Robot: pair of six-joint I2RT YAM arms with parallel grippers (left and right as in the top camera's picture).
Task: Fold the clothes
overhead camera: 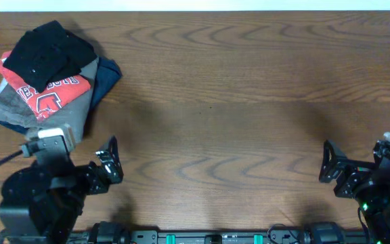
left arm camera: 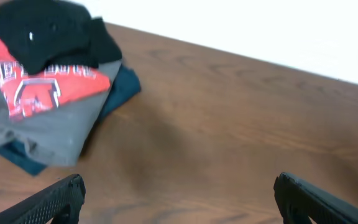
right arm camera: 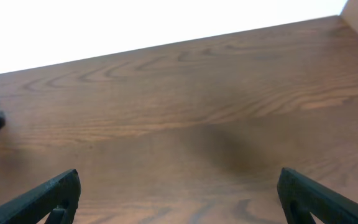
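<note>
The black T-shirt [overhead camera: 49, 49] lies folded on top of a pile of clothes at the far left of the wooden table. It also shows at the top left of the left wrist view [left arm camera: 48, 31]. My left gripper [overhead camera: 112, 161] is open and empty near the front edge, right of and in front of the pile; its wide-apart fingers show in the left wrist view [left arm camera: 179, 199]. My right gripper [overhead camera: 326, 163] is open and empty at the front right, over bare wood [right arm camera: 179, 199].
Under the black shirt lie a red T-shirt with white lettering [overhead camera: 49, 93] [left arm camera: 36, 87], a grey garment [overhead camera: 12, 108] [left arm camera: 61, 130] and a navy garment [overhead camera: 107, 76] [left arm camera: 123, 84]. The wooden table [overhead camera: 235, 102] stretches to the right.
</note>
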